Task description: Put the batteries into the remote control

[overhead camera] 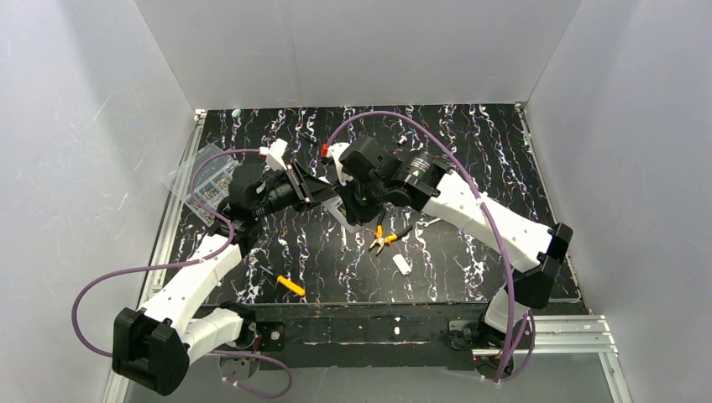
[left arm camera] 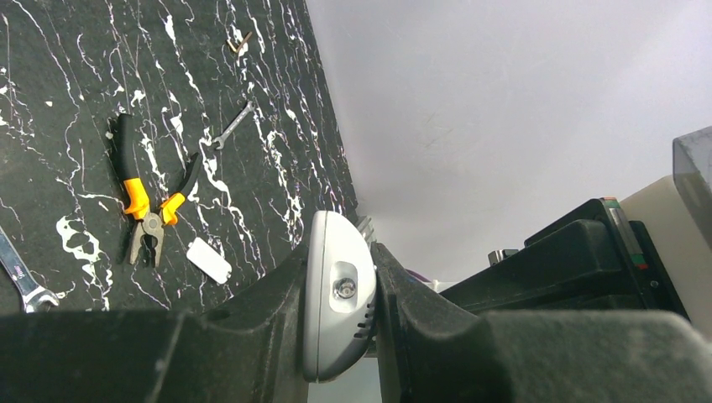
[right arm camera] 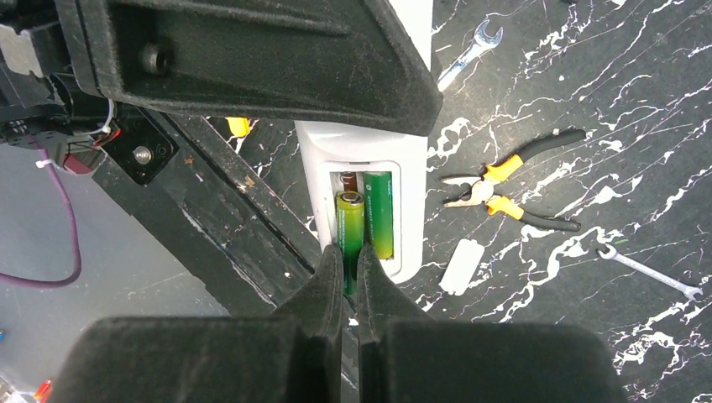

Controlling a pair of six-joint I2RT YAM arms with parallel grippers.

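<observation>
The right claw is closed, and its tips touch the lower end of one battery, which seems not fully seated. The second battery lies in the open compartment of the remote control. The left claw grips the remote above the tabletop. I judge the loading nearly done: pressing down and the loose cover remain. I count two batteries, one remote, one cover.

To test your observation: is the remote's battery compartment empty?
No, two green batteries show inside the remote control's open compartment.
</observation>
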